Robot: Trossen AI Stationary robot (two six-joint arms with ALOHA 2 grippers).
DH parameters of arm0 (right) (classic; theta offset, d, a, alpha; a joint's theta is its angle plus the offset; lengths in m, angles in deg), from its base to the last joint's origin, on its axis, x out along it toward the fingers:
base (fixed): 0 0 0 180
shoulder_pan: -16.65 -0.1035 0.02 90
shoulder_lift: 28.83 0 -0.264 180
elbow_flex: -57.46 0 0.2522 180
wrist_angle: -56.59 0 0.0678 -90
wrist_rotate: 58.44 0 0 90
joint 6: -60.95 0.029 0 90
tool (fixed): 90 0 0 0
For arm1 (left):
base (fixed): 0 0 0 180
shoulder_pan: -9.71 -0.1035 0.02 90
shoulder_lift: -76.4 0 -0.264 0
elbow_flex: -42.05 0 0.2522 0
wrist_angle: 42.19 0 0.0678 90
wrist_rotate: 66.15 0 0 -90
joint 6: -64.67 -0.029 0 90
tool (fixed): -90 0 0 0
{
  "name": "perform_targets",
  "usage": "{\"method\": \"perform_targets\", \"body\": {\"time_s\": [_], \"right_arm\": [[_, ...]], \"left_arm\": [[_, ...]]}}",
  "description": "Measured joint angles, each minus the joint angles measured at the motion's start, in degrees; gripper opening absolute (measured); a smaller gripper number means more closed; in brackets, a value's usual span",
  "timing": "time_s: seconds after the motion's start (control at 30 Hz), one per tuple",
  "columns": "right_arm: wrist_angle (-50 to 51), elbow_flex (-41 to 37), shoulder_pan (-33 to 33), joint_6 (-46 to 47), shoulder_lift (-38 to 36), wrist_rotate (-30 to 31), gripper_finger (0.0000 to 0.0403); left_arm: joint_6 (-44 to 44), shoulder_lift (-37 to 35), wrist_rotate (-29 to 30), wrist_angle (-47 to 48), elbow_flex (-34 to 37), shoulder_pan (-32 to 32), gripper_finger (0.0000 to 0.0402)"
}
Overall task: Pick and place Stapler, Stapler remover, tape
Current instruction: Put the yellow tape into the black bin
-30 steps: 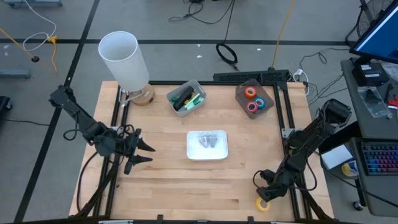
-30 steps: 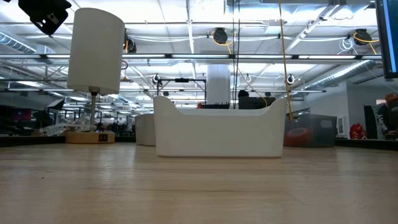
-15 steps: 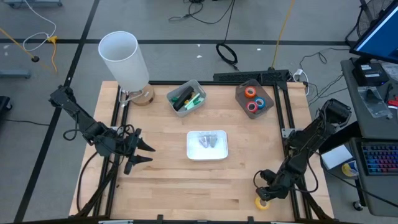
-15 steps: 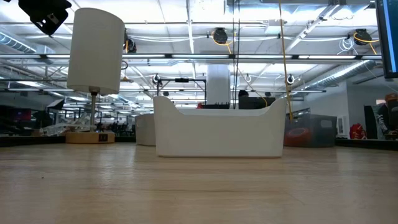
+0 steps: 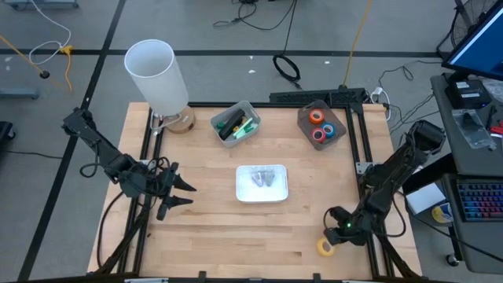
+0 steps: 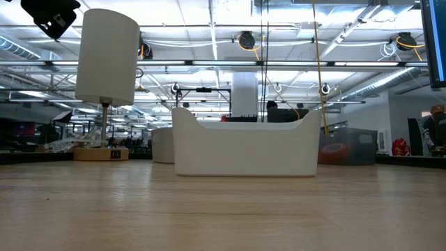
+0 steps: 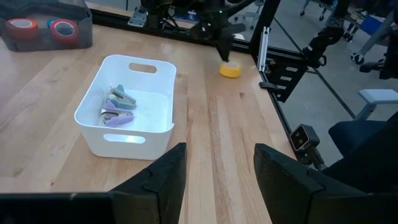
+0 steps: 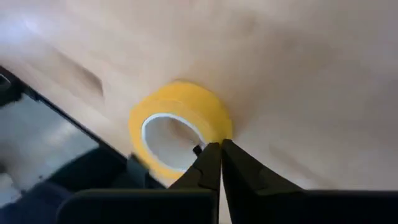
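Note:
A yellow tape roll [image 5: 324, 247] [image 8: 180, 118] sits at the table's near right corner, with my right gripper [image 5: 336, 233] [image 8: 216, 152] shut at its rim. Orange, blue and red tape rolls lie in a dark bin [image 5: 322, 124] at the far right. A white tray [image 5: 262, 182] in the middle holds staple removers [image 7: 117, 109]. A grey bin [image 5: 236, 124] behind it holds black and green items. My left gripper [image 5: 179, 195] hovers open over the table's left side, touching nothing. My right gripper is shut, empty, against the yellow roll's rim, on the side nearest the wrist. Both fingertips are together at the rim. The fingers slant down from the table's right. The roll lies flat, its hole turned up.
A white lamp [image 5: 159, 79] stands at the far left corner. Black frame rails [image 5: 357, 157] run along the table's right and left edges. Bare wood lies between the tray and the near edge. The near edge is close beside the yellow roll.
My right gripper has shut against the yellow roll. The roll has shifted a little toward the table's left and away from the near edge along with the gripper.

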State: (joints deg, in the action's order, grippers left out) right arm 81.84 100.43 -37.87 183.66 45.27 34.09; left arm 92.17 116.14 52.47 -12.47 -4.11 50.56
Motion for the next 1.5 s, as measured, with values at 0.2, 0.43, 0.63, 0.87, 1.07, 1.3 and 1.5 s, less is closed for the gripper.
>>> {"method": "perform_targets", "body": {"time_s": [0.2,0.43,0.63,0.87,1.07,1.3,1.5], "right_arm": [[7.5,-0.3,0.2,0.4,-5.9,5.7,0.0002],[12.3,-0.2,0.9,0.2,-11.7,9.3,0.0002],[12.1,-0.2,2.1,-3.1,-13.8,9.7,0.0001],[11.6,-0.1,2.1,-5.1,-14.3,11.4,0.0001],[11.5,-0.1,2.1,-7.9,-15.9,21.5,0.0],[9.8,0.0,2.1,-20.7,-21.0,27.8,0.0],[9.6,0.0,2.1,-33.9,-23.2,27.1,0.0]], "left_arm": [[-0.2,0.0,0.0,0.0,0.0,0.0,0.0186],[-0.2,0.0,0.0,0.0,0.0,0.0,0.0186],[-0.4,0.0,0.0,0.0,0.0,0.0,0.0186],[-0.7,0.0,0.0,0.0,0.0,0.0,0.0186],[-0.8,0.0,0.0,0.1,0.0,0.0,0.0186],[-0.5,0.0,0.0,0.0,0.0,0.0,0.0186],[1.6,0.0,-0.1,0.0,0.0,0.0,0.0186]]}}
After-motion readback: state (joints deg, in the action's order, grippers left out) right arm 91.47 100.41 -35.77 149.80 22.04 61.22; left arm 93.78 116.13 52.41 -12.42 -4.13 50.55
